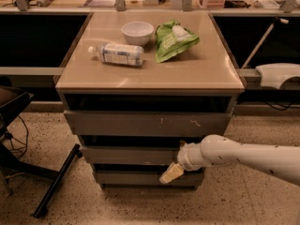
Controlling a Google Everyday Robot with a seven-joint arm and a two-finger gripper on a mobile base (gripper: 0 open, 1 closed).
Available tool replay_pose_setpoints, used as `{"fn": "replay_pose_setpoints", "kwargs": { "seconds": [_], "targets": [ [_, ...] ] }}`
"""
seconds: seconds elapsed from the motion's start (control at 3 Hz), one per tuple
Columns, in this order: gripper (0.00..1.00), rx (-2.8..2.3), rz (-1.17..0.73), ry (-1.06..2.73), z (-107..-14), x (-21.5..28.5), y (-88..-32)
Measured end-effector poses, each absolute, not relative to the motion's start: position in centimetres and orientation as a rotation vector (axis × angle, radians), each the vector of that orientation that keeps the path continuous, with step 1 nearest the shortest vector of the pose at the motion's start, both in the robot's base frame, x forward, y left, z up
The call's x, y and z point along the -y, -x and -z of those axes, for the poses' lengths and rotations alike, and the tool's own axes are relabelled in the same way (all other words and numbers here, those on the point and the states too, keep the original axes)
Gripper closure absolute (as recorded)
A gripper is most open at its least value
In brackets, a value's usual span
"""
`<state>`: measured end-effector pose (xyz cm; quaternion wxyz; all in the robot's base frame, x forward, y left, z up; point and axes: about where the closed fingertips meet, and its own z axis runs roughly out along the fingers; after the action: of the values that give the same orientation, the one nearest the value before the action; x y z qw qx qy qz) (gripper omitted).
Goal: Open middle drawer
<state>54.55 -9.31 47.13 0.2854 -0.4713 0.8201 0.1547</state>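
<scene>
The middle drawer [126, 154] is the grey flat front second from the top of the low cabinet, standing only slightly out. My gripper [172, 171] is at the end of the white arm [234, 154] that reaches in from the right. It sits against the right part of the middle drawer's front, with its cream tip hanging down over the gap above the bottom drawer [136, 177]. The top drawer [145, 123], with white scratches, is above it.
On the cabinet's tan top [206, 74] lie a plastic bottle [117, 54], a white bowl [137, 32] and a green bag [174, 40]. A black chair base [54, 184] stands on the speckled floor at the left. A white object [279, 74] juts in at the right.
</scene>
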Motion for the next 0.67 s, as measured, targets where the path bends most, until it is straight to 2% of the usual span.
{"fn": "replay_pose_setpoints", "kwargs": {
  "seconds": [0.67],
  "targets": [
    [0.00,-2.176,-0.375,1.217,-43.1,8.8,-61.2]
  ]
}}
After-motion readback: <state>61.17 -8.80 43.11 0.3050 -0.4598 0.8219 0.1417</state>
